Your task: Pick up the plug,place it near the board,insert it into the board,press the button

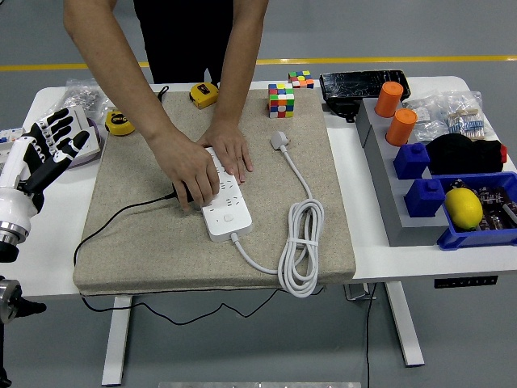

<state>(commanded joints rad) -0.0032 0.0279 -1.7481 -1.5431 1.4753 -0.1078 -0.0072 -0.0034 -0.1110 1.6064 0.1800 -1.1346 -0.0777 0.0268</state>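
White table (404, 255) with tan mat (145, 242): person's hands (194, 171) pin the power strip (224, 202) mid-frame, seemingly steadying it, while left hand (50, 149) hovers far left, fingers spread, empty.

The person's hands (206, 166) hide the power strip's (224, 208) far end; the black plug (179, 194) barely shows.

A white rectangular table (404, 259) spans the frame; a beige fabric mat (145, 242) covers its centre, grey and blue plastic bins (388, 218) sit right, yellow tape measures (119, 122) upper left.
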